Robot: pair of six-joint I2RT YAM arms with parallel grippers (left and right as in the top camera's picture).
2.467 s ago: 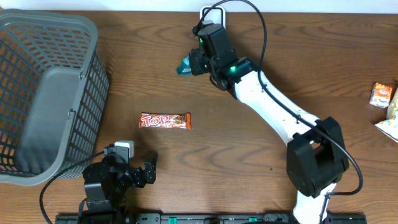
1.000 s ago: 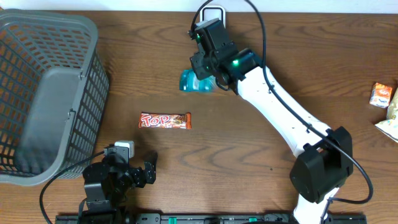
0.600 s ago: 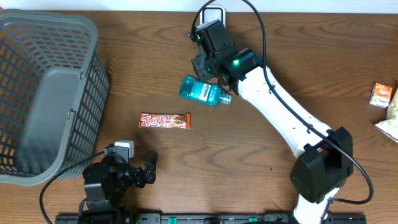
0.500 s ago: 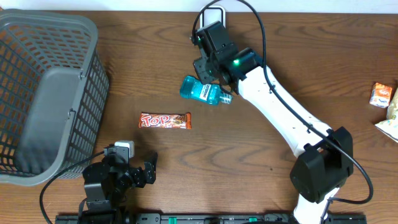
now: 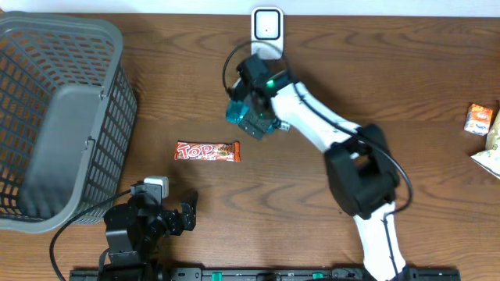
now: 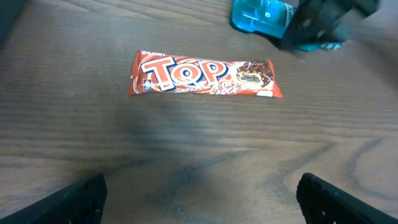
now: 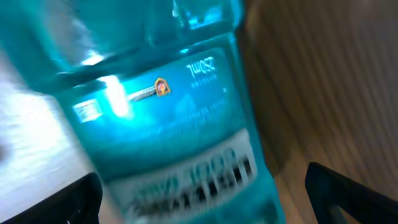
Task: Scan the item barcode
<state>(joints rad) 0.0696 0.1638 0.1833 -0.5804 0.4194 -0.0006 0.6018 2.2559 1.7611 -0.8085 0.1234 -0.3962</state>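
Observation:
A teal bottle [image 5: 233, 112] lies on the table below the white scanner [image 5: 266, 23]. My right gripper [image 5: 255, 121] is over it, open. In the right wrist view the bottle [image 7: 168, 118] fills the frame, blurred, with a white label of dark marks, and lies between the widely spread jaws of the right gripper [image 7: 202, 202]. The left wrist view shows the bottle [image 6: 258, 15] at the top, partly behind the dark right gripper [image 6: 323, 25]. My left gripper [image 5: 186, 216] rests open at the table's front edge with nothing between its fingers [image 6: 81, 199].
A red TOP candy bar [image 5: 207, 151] lies mid-table, ahead of the left gripper, and shows as the candy bar [image 6: 205, 74] in the left wrist view. A grey basket [image 5: 55, 117] stands at the left. Snack packets [image 5: 479, 119] lie at the right edge.
The right gripper opened and let go of the teal bottle, which dropped onto the table. The right arm then swung down over it. The left arm has not moved.

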